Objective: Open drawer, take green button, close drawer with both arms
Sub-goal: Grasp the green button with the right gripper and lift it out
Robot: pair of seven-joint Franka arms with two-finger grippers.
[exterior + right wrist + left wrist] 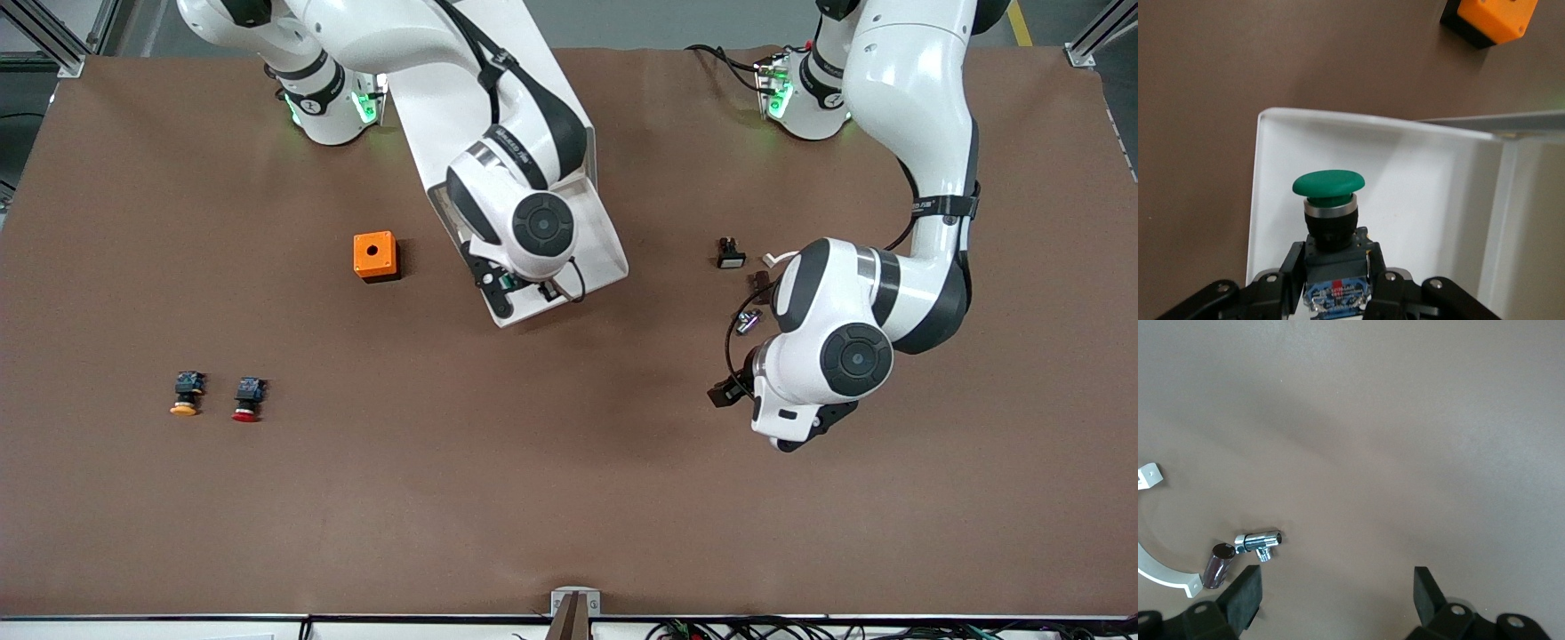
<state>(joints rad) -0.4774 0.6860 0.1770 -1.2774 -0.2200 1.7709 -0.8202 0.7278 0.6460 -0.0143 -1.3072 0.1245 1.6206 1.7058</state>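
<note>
The white drawer (pixel 605 258) stands pulled open in the middle of the table, under the right arm's wrist. My right gripper (pixel 1335 270) is above it, shut on the black-and-blue body of the button. The button's round green cap (pixel 1329 184) sticks out past the fingertips against the drawer's white floor (pixel 1418 180). In the front view the right arm's wrist hides most of the button. My left gripper (pixel 1338 593) hangs open over bare table at the left arm's end, with nothing between its pads (pixel 1245 593).
An orange box (pixel 374 255) with a round hole sits beside the drawer. A yellow-capped button (pixel 186 394) and a red-capped one (pixel 248 399) lie toward the right arm's end. A chrome fitting (pixel 1258 541), a brown cylinder (pixel 1218 565), a white clamp (pixel 1151 567) and a black part (pixel 731 253) lie near the left gripper.
</note>
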